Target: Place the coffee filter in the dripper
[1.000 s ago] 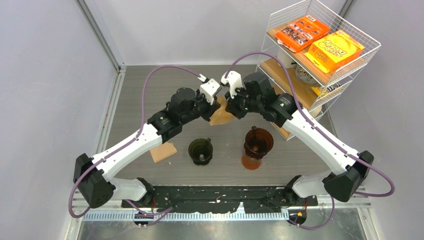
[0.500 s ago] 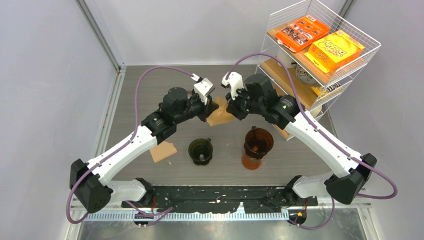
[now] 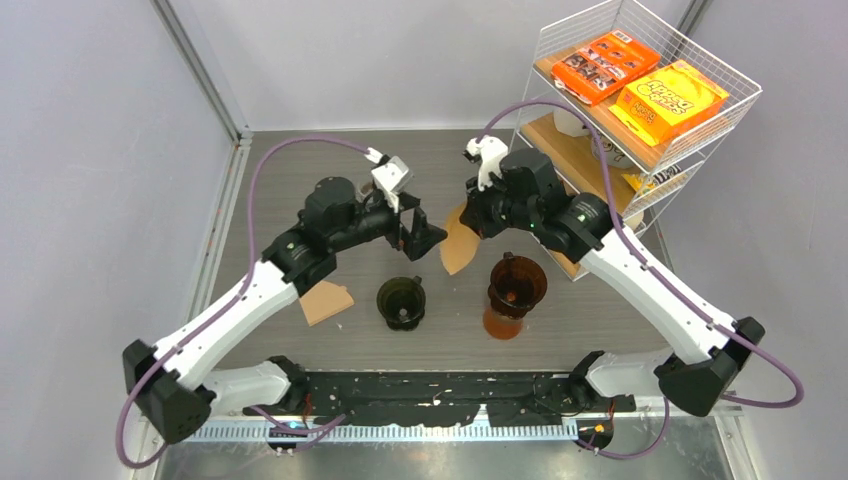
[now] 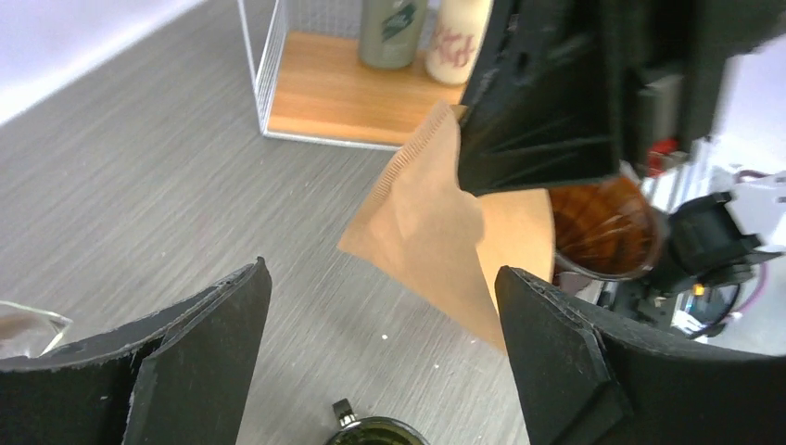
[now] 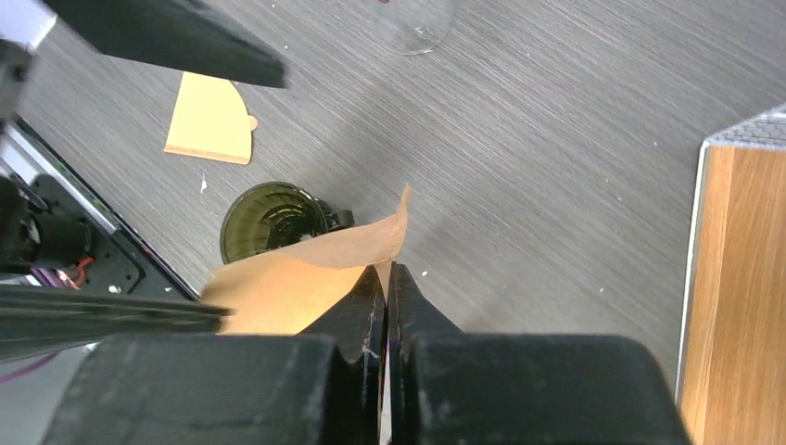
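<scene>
A brown paper coffee filter (image 3: pixel 458 245) hangs above the table, pinched at its upper edge by my right gripper (image 3: pixel 472 222), which is shut on it (image 5: pixel 387 267). In the right wrist view the filter (image 5: pixel 287 278) fans out to the left of the fingers. My left gripper (image 3: pixel 420 235) stands wide open just left of it, touching nothing; its wrist view shows the filter (image 4: pixel 422 222) beyond the open gripper (image 4: pixel 380 278). A dark green dripper (image 3: pixel 401 300) sits below on the table. An amber dripper (image 3: pixel 517 283) stands on a carafe to its right.
A second folded filter (image 3: pixel 326 302) lies flat left of the green dripper. A white wire shelf (image 3: pixel 640 100) with orange boxes and bottles stands at the back right, close to the right arm. A clear glass piece (image 5: pixel 412 23) rests further back.
My left gripper has opened and let go of the filter. The right gripper keeps the filter, which now hangs from it alone.
</scene>
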Motion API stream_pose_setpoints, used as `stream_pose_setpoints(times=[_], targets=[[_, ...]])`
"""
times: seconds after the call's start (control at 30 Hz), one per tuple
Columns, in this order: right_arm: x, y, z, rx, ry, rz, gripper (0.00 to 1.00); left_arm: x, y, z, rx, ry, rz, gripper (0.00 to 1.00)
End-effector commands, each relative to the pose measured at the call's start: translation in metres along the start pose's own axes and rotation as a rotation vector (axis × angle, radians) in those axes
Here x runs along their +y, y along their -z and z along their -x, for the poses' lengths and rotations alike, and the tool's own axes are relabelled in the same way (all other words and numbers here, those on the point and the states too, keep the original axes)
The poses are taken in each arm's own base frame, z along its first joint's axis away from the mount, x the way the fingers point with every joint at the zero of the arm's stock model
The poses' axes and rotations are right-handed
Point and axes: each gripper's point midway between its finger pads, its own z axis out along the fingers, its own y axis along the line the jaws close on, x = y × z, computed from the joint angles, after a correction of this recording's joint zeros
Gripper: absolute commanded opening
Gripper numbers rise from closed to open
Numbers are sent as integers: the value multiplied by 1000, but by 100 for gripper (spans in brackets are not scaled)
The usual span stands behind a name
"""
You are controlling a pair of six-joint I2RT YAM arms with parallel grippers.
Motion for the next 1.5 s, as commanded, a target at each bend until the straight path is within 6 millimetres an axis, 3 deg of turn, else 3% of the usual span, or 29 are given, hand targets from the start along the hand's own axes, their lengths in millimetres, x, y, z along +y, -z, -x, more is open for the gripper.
stream_pose_setpoints(times=[0.0, 0.13, 0.27, 0.43, 0.53, 0.67, 0.87, 1.2, 1.47], targets=[[-10, 34, 13, -88, -126, -88, 5, -36, 40, 51, -176, -40, -120, 100], [-20, 50, 9, -93, -185, -145, 5, -44, 62, 60, -249, -75, -132, 100], [-18, 66, -3, -50, -242, -130, 5, -26, 69, 60, -285, -66, -18, 100], [-25, 100, -30, 83, -288, -186, 5, -1, 54, 48, -229, -22, 84, 100], [-17, 117, -52, 190, -296, -159, 5, 12, 42, 42, -196, 13, 119, 100], [-16, 129, -71, 267, -329, -158, 5, 22, 31, 35, -162, 43, 124, 99], [-22, 125, -99, 371, -375, -180, 5, 31, 27, 29, -145, 53, 133, 100], [-37, 91, -111, 443, -361, -159, 5, 34, 22, 24, -128, 60, 123, 100], [-47, 83, -117, 468, -347, -195, 5, 37, 18, 20, -120, 61, 125, 100]])
